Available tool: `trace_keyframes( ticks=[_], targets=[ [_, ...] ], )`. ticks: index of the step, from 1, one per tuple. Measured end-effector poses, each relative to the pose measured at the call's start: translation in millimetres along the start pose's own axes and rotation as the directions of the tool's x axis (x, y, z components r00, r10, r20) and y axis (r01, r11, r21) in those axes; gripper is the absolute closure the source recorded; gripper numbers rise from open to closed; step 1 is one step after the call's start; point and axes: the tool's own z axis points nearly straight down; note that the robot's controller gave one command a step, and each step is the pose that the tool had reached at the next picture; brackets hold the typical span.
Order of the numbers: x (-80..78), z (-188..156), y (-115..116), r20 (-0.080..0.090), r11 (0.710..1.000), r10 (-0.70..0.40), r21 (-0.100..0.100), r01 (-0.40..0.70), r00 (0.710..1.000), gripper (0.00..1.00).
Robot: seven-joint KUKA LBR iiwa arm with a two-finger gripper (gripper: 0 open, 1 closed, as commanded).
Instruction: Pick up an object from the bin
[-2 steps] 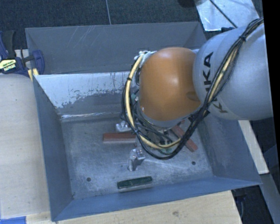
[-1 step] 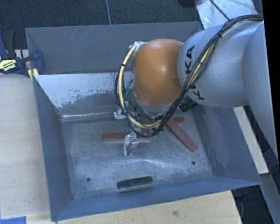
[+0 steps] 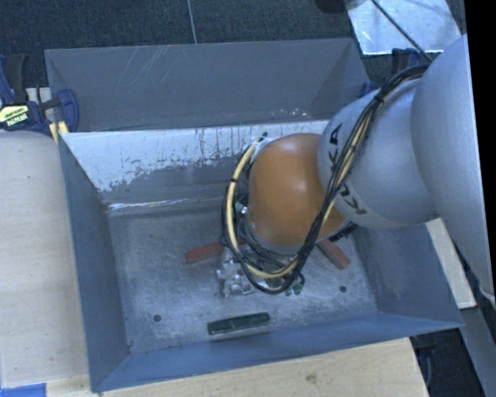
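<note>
Approach step: hand (image 3: 233, 279) low over bin (image 3: 95, 253) floor; open or closed, cannot tell. Reddish strip (image 3: 203, 253) just beside hand, dark bar (image 3: 238, 325) near. Next: centre over one, grip.

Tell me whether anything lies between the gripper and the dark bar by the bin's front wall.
Nothing visible does. Bare bin floor separates the gripper from the dark bar; the reddish-brown strip lies up-left of the gripper, off that line.
</note>
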Motion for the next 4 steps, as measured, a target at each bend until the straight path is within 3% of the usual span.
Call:
trace_keyframes(
  ticks=[1, 2, 3, 4],
  targets=[
    [1.4, 1.7, -0.3, -0.005, 1.000, 0.001, 0.001, -0.001, 1.000, 0.00],
    [1.4, 1.7, -0.4, -0.005, 1.000, 0.001, 0.001, -0.001, 1.000, 0.00],
    [-15.3, 3.0, -40.2, -0.004, 1.000, -0.017, 0.000, 0.017, 1.000, 0.00],
    [-30.8, -28.8, -53.0, -0.010, 0.999, 0.048, 0.003, -0.048, 0.999, 0.00]
  ],
)
